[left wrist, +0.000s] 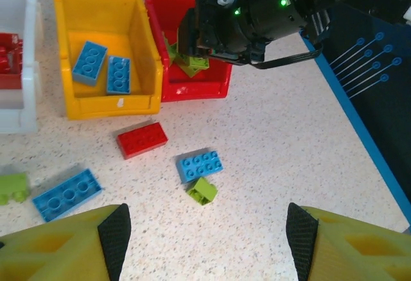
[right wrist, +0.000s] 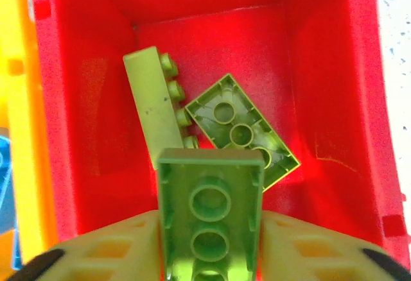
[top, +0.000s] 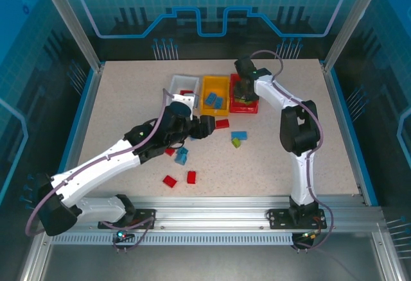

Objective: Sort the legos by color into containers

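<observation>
My right hand (right wrist: 209, 250) has a lime brick (right wrist: 210, 210) between its fingers, both of which look to touch it, so I judge it gripped, studs away from the camera. It hangs over the red bin (right wrist: 321, 101), above two lime bricks (right wrist: 241, 130) lying inside. To drop it well I should let go squarely over the bin floor, clear of the walls. My left hand (left wrist: 209, 236) is spread wide and empty above the tabletop (left wrist: 289, 140), near a loose blue brick (left wrist: 200, 165).

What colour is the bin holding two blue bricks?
The bin is orange-yellow, clearest in the left wrist view.
</observation>
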{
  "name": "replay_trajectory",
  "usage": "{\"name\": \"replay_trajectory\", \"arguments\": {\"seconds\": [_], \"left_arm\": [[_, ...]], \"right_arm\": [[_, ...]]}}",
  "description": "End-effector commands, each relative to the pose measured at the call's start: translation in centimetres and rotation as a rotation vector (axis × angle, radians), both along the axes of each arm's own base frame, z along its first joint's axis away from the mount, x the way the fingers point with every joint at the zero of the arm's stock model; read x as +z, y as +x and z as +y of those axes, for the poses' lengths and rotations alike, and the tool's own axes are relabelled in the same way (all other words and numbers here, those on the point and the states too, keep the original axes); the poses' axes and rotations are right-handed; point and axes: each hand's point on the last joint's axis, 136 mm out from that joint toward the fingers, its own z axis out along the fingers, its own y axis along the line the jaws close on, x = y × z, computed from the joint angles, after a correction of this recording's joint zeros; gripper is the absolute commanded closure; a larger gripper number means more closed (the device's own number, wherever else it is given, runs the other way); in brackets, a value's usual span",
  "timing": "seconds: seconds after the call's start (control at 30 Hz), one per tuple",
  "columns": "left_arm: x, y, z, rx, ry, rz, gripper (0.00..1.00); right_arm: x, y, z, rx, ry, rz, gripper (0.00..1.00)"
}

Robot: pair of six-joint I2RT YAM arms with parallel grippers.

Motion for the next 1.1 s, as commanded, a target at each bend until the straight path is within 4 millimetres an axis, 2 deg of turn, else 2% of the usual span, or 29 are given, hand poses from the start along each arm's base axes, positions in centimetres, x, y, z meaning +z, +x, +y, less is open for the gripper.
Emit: {"name": "replay_trajectory", "arguments": {"seconds": [0.0, 0.13, 0.27, 0.33, 0.4, 0.47, 0.53, 0.57, 0.67, 0.7, 0.8, 0.87, 0.9, 0.97, 1.07], "left_arm": [[0.3, -0.7, 2.0, 0.034, 0.047, 0.019, 0.31], [-0.9, -1.4, 3.7, 0.068, 0.041, 0.079, 0.29], [-1.5, -2.0, 6.4, 0.129, -0.014, 0.144, 0.26], [-2.5, -2.5, 8.8, 0.207, -0.025, 0.211, 0.26], [-4.5, -3.6, 11.5, 0.299, -0.018, 0.321, 0.26], [-6.7, -5.1, 13.5, 0.381, 0.002, 0.431, 0.26], [-9.0, -7.0, 14.7, 0.437, 0.013, 0.532, 0.26], [-10.3, -8.0, 14.8, 0.454, 0.007, 0.589, 0.26], [-14.0, -10.4, 14.2, 0.48, -0.048, 0.741, 0.27], [-15.2, -11.0, 14.0, 0.488, -0.066, 0.772, 0.29], [-17.9, -12.3, 13.7, 0.531, -0.093, 0.813, 0.3], [-19.3, -13.1, 13.6, 0.567, -0.099, 0.839, 0.3], [-20.0, -13.4, 13.6, 0.582, -0.098, 0.849, 0.29], [-20.9, -13.7, 13.5, 0.604, -0.108, 0.865, 0.28], [-21.8, -13.8, 13.3, 0.623, -0.111, 0.872, 0.26]], "right_arm": [[2.1, -0.2, 0.4, 0.028, 0.022, -0.007, 0.49], [4.8, -0.8, 0.4, 0.04, 0.045, -0.062, 0.41], [9.3, -2.6, 1.1, 0.076, 0.055, -0.156, 0.4], [11.4, -4.4, 1.8, 0.112, 0.062, -0.209, 0.39], [13.0, -7.2, 3.8, 0.193, 0.088, -0.267, 0.37], [13.8, -10.5, 6.4, 0.301, 0.12, -0.318, 0.35], [13.7, -14.5, 9.4, 0.426, 0.155, -0.352, 0.33], [12.7, -16.9, 11.1, 0.504, 0.175, -0.351, 0.31], [10.9, -24.4, 16.5, 0.788, 0.268, -0.352, 0.27], [10.1, -27.0, 17.8, 0.879, 0.296, -0.339, 0.27], [8.3, -33.1, 20.1, 1.076, 0.352, -0.309, 0.22], [8.0, -35.7, 21.1, 1.152, 0.383, -0.296, 0.21], [6.7, -37.0, 20.9, 1.175, 0.376, -0.263, 0.21], [6.1, -38.0, 21.0, 1.19, 0.369, -0.245, 0.2], [5.4, -38.4, 20.9, 1.172, 0.375, -0.228, 0.2]]}}
